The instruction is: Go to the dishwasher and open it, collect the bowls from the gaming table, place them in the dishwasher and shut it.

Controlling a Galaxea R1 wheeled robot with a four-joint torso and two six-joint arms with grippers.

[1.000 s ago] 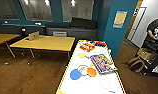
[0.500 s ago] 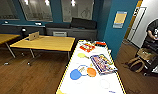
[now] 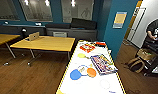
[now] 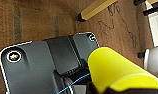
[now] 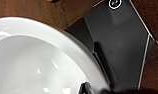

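I see the gaming table (image 3: 95, 86) ahead, with blue (image 3: 75, 74) and orange (image 3: 91, 72) discs on its white top. A yellow bowl (image 4: 115, 70) shows close at my left wrist and a white bowl (image 5: 37, 60) at my right, but I cannot tell either claw's grip.

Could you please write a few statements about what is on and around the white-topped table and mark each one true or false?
1. A blue disc and an orange disc lie near each other on the gaming table. True.
2. A colourful flat box lies on the white top beyond the discs. True.
3. The floor is grey tile. False: it is brown wood-look flooring.
4. The wooden table stands to the right of the gaming table. False: it stands to the left in the head view.
5. The right wrist view shows a red bowl. False: the bowl there is white.
6. A person is at the right edge of the room. True.
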